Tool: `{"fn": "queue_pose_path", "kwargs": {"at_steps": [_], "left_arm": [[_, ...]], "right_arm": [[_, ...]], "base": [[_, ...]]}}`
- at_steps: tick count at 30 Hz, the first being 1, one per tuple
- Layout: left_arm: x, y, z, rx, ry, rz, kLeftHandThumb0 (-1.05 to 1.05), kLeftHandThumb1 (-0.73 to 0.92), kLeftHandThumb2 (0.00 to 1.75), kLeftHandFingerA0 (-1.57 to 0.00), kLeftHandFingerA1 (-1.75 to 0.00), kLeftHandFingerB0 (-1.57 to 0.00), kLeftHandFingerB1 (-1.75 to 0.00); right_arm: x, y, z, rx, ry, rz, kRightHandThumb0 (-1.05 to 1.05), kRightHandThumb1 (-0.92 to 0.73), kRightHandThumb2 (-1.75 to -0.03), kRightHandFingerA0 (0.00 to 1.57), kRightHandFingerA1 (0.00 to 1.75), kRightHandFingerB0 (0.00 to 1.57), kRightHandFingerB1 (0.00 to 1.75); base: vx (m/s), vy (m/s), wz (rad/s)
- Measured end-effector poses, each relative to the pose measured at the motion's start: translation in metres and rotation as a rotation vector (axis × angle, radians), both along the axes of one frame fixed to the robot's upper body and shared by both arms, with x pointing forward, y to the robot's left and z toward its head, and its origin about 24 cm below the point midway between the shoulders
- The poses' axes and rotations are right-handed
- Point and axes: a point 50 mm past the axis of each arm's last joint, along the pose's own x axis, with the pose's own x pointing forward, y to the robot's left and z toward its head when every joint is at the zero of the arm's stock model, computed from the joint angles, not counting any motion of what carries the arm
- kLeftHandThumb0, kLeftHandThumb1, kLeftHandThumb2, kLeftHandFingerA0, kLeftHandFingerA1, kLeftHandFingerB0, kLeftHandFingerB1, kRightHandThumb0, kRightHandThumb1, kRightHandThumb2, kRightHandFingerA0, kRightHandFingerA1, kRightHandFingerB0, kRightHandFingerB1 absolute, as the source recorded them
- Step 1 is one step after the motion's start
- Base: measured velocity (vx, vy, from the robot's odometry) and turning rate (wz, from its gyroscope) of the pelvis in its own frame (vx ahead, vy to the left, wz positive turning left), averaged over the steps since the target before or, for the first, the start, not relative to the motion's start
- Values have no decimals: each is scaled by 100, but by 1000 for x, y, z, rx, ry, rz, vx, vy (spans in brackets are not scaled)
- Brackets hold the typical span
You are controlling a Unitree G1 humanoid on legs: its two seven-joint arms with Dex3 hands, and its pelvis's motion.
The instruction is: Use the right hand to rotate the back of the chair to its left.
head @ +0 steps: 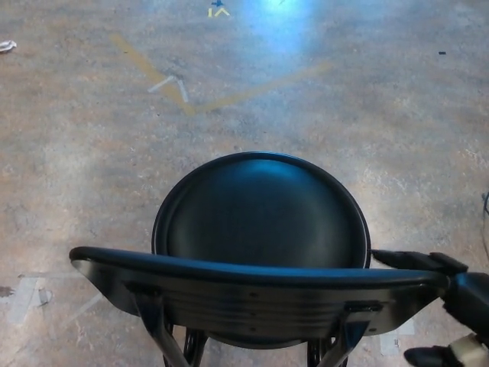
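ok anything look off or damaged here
Nothing stands out. The chair stands upright and looks intact. The floor shows only worn tape marks and a small white scrap at far left.

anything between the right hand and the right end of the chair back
Nothing. In the head view the right hand sits right at the chair back's right end, one finger reaching along its far side; no gap is visible.

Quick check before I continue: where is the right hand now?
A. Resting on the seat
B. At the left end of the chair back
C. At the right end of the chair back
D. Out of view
C: the right hand sits beside the right end of the chair back, one finger reaching along its top edge and another below; whether it touches is unclear.
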Motion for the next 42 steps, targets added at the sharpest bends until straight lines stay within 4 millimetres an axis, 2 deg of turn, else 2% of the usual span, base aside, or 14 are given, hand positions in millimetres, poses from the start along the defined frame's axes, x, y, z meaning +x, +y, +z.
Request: {"fn": "queue_pose_path", "kwargs": {"at_steps": [1, 6, 7, 8, 10, 11, 12, 15, 16, 17, 24, 28, 33, 42], "left_arm": [[0, 0, 0, 0, 0, 0, -48, 78, 64, -61, -51, -55, -44], [6, 1, 2, -10, -25, 36, -52, 78, 64, -60, -51, -56, -43], [7, 1, 3, -9, -26, 34, -52, 75, 63, -60, -51, -57, -43], [8, 1, 3, -7, -27, 27, -50, 73, 62, -61, -52, -58, -44], [10, 1, 4, -5, -29, 23, -50, 73, 62, -61, -52, -58, -44], [11, 1, 4, -7, -33, 25, -48, 75, 63, -61, -52, -58, -44], [11, 1, 4, -7, -34, 26, -51, 75, 62, -59, -52, -56, -43], [10, 3, 4, 1, -29, 16, -51, 76, 63, -60, -51, -56, -43], [10, 3, 4, 5, -26, 8, -49, 78, 64, -60, -51, -55, -43], [10, 3, 4, 6, -25, 5, -48, 80, 64, -60, -50, -55, -43], [8, 4, 4, 5, -21, 3, -52, 74, 62, -58, -51, -55, -43], [7, 4, 3, 10, -15, -7, -52, 77, 63, -60, -51, -57, -43], [6, 5, 3, 10, -14, 1, -51, 76, 63, -60, -52, -54, -43], [7, 5, 4, 27, -9, -25, -57, 78, 63, -58, -50, -55, -42]], "right_arm": [[0, 2, 0, 0, 2, 7, -105, -54, -104, 0, 47, 0, 48], [7, 20, 1, 9, 4, 62, -105, -54, -102, 0, 45, 0, 47], [9, 23, 2, 12, 3, 70, -105, -68, -64, 0, 16, 0, 20], [11, 30, 3, 19, 1, 89, -105, -51, -100, 0, 45, 0, 47], [13, 37, 4, 27, -1, 106, -105, -51, -100, 0, 45, 0, 47], [15, 42, 5, 34, -4, 121, -101, -74, -115, 0, 40, 0, 42], [16, 44, 5, 37, -5, 125, -104, -77, -115, 0, 36, 0, 38], [19, 65, 6, 65, -8, 180, -105, -69, -113, 0, 38, 0, 39], [18, 71, 5, 73, -4, 196, -105, -74, -68, 0, 3, 0, 6], [18, 75, 4, 78, -3, 206, -105, -77, -70, 0, 0, 0, 0], [18, 128, 7, 97, -10, 359, -105, -77, -69, 0, 2, 0, 4], [21, 158, 17, 102, -35, 440, -105, -73, -67, 0, 1, 0, 5], [26, 192, 30, 107, -63, 499, -105, -81, -75, 0, 3, 0, 9], [39, 225, 30, 119, -15, 504, -105, -75, -67, 0, 8, 0, 14]], "base": [[0, 0, 0], [0, 0, 0], [0, 0, 0], [0, 0, 0], [0, 0, 0], [0, 0, 0], [0, 0, 0], [0, 0, 0], [0, 0, 0], [0, 0, 0], [0, 0, 0], [0, 0, 0], [0, 0, 0], [0, 0, 0]]}}
